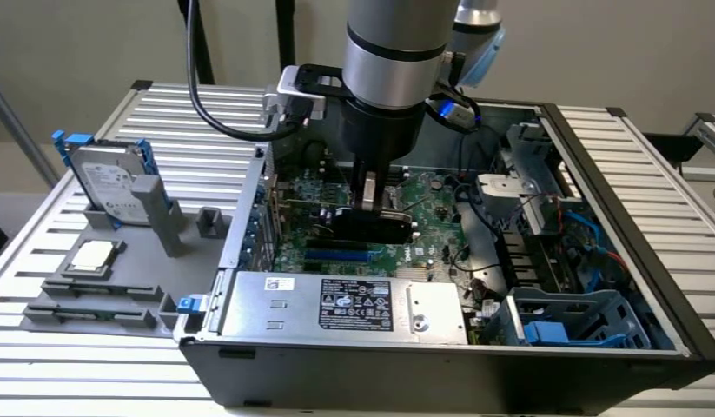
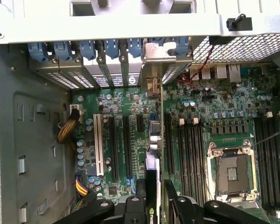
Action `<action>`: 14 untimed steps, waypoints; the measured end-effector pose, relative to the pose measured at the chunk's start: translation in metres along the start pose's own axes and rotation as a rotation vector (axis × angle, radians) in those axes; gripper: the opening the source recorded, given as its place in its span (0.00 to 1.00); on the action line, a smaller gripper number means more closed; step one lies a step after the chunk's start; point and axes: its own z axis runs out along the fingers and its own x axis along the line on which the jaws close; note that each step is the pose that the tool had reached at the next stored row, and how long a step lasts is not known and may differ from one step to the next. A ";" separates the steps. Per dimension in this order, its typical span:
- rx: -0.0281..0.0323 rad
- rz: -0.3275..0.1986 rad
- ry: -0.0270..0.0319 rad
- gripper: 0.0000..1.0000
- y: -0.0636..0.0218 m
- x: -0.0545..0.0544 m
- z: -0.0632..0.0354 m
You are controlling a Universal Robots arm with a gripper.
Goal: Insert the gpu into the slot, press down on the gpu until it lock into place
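In the exterior view my gripper (image 1: 374, 208) reaches down into the open computer case and is shut on the gpu (image 1: 374, 228), a flat black card held upright over the green motherboard. The slot (image 1: 337, 256), a bright blue strip, lies on the board just in front of the card's lower edge. Whether the card touches the board I cannot tell. In the wrist view the gpu (image 2: 153, 168) shows edge-on between the two black fingers (image 2: 140, 193) of the gripper (image 2: 154, 196). Its metal bracket (image 2: 155, 58) sits at the case's rear openings.
A silver power-supply box (image 1: 346, 304) fills the case's near side. Memory slots (image 2: 191, 154) and the CPU socket (image 2: 231, 172) lie beside the card. Bundled cables (image 2: 67, 128) run along the case wall. A hard drive with blue rails (image 1: 108, 182) stands outside the case.
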 end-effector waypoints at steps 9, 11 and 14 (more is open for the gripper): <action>-0.0003 0.000 0.0001 0.26 0.0000 -0.001 0.0004; -0.0010 0.000 0.0006 0.26 0.0003 -0.002 0.0013; -0.0058 -0.001 0.0048 0.26 0.0003 -0.005 0.0029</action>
